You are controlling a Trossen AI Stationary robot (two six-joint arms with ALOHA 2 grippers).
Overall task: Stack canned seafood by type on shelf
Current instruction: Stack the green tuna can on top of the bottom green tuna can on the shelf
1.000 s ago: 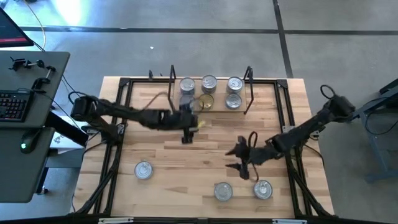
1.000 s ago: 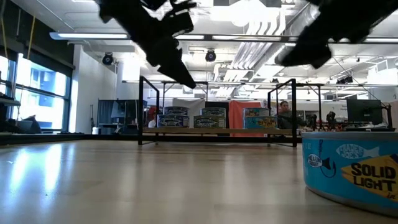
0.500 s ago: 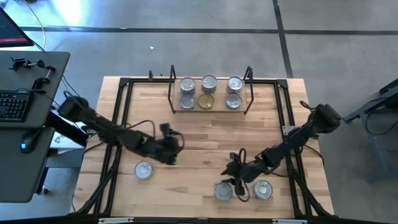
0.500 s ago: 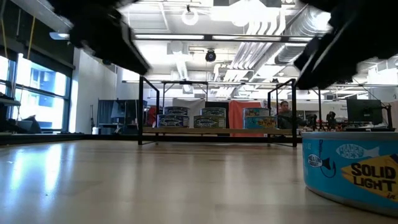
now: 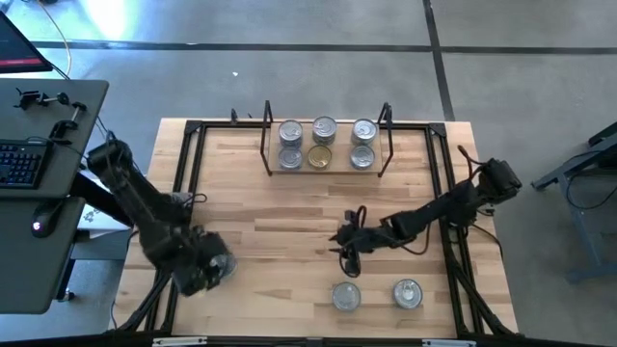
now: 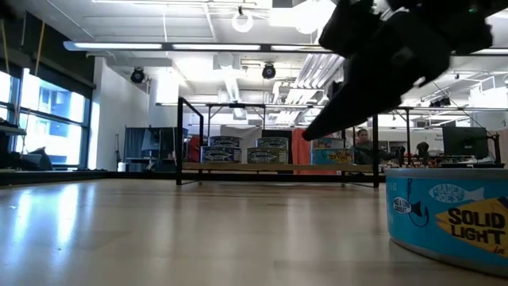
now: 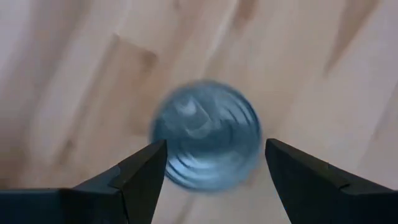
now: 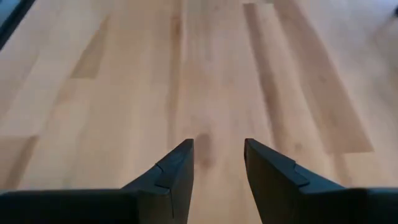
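Tins: six on shelf (image 5: 381,170), three loose on table (image 5: 289,231). Nearest tin (image 6: 449,224) reads "SOLID LIGHT". Left gripper (image 7: 214,168) spread over silver-lidded tin (image 7: 206,143); right gripper (image 8: 219,163) parted, empty.

A pale, light-wood plank tabletop (image 5: 289,212) with darker grain streaks sits in a black metal frame (image 5: 196,127). Between the left gripper's (image 7: 214,171) matte black fingers (image 7: 140,177) lies a short round silver tin (image 7: 206,143) whose lid shows concentric ridges and a bluish sheen. Only bare blond wood with brown streaks shows between the right gripper's (image 8: 217,163) black fingers (image 8: 174,171). The low light-wood shelf with black wire uprights (image 5: 326,170) carries five silver-lidded tins (image 5: 290,130) and one gold-lidded tin (image 5: 320,156). The near round tin with a turquoise-blue label (image 6: 448,218) bears dark lettering on a yellow patch and a dark fish outline.
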